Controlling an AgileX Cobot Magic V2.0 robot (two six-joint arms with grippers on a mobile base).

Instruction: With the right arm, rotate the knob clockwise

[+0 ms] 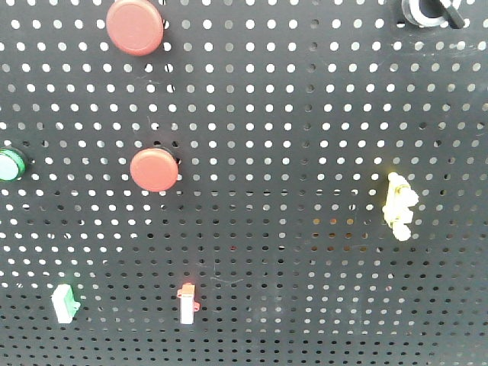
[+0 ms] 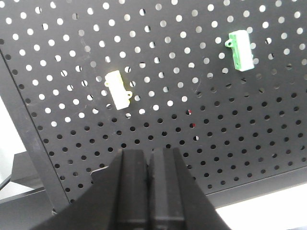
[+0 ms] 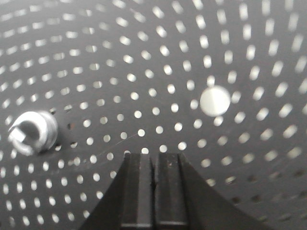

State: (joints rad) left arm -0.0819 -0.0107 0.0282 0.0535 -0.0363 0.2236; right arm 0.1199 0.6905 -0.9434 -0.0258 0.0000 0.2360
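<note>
The knob sits at the top right edge of the black perforated board in the front view. It has a silvery-white ring, a black centre and a black bar pointer, and the frame cuts it off. No arm shows in that view. In the right wrist view my right gripper is shut and empty, close to the board. A silvery round fitting with a notch sticks out of the board to its left; I cannot tell whether it is the knob. My left gripper is shut and empty below the board.
Two red dome buttons, a green button, a yellow-white clip and two small switches are on the board. The left wrist view shows a pale block and a green block. A larger round hole lies up and right of the right gripper.
</note>
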